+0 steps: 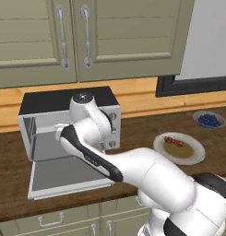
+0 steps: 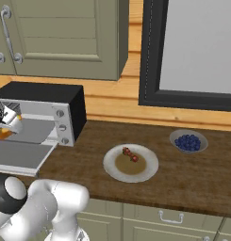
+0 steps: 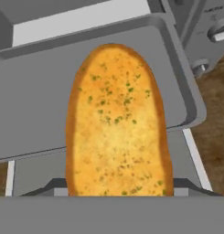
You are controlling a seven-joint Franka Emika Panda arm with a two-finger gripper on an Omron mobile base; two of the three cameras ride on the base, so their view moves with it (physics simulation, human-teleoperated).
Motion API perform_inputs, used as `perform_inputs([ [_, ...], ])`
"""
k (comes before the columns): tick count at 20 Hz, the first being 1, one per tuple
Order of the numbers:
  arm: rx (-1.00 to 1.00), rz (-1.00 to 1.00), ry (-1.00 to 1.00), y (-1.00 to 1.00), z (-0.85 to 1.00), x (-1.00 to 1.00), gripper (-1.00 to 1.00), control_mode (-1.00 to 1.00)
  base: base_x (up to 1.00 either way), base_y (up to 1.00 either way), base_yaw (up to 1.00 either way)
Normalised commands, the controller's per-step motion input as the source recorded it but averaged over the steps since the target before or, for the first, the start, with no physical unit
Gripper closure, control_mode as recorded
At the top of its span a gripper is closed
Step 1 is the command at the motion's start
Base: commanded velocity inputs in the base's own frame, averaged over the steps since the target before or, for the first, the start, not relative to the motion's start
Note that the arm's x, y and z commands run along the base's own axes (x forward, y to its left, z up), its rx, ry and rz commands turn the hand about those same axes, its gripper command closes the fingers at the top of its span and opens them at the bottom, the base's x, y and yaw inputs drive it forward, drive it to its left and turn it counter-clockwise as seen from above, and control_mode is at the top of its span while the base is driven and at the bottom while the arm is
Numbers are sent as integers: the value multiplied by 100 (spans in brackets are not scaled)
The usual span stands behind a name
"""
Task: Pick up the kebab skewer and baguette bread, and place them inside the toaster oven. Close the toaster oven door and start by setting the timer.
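Left base view: the oven (image 1: 70,120) sits on the counter (image 1: 13,184) with its door (image 1: 63,177) dropped flat and the cavity open. The arm reaches across the front of the oven, its hand at the mouth of the cavity, so the fingers are hidden. To the right, the skewer (image 1: 174,141) lies on a plate (image 1: 197,154), well apart from the oven; a bowl (image 1: 209,120) of berries stands farther right.

Right base view: at the left edge the gripper (image 2: 4,127) hangs in front of the open oven, above the lowered door, with a bit of orange bread (image 2: 4,133) showing at its tip. The skewer rests untouched on the plate in mid-counter, the bowl beyond it.

Hand view: the bread fills the middle, long and golden with green flecks, reaching out from between the jaws over the grey tray (image 3: 35,100) inside the oven. The jaws stand wide, pinching the bread's near end. Knobs (image 3: 218,34) show at upper right.

By my reading, the bread is being carried into the oven and is not yet set down. Left to do: release it, fetch the skewer, shut the door, turn the timer.
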Motion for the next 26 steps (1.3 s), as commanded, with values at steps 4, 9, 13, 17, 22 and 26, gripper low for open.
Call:
perform_inputs([
  [4,3,0,-17,76,-22,7,100,-100,0,0,0],
  [9,0,6,-16,90,-8,16,100,-100,0,0,0],
  [13,0,4,-1,27,0,37,100,-100,0,0,0],
  [17,0,0,0,15,-1,34,100,-100,0,0,0],
  [22,0,0,0,3,-21,26,100,-100,0,0,0],
  [26,0,0,0,3,-35,19,100,-100,0,0,0],
])
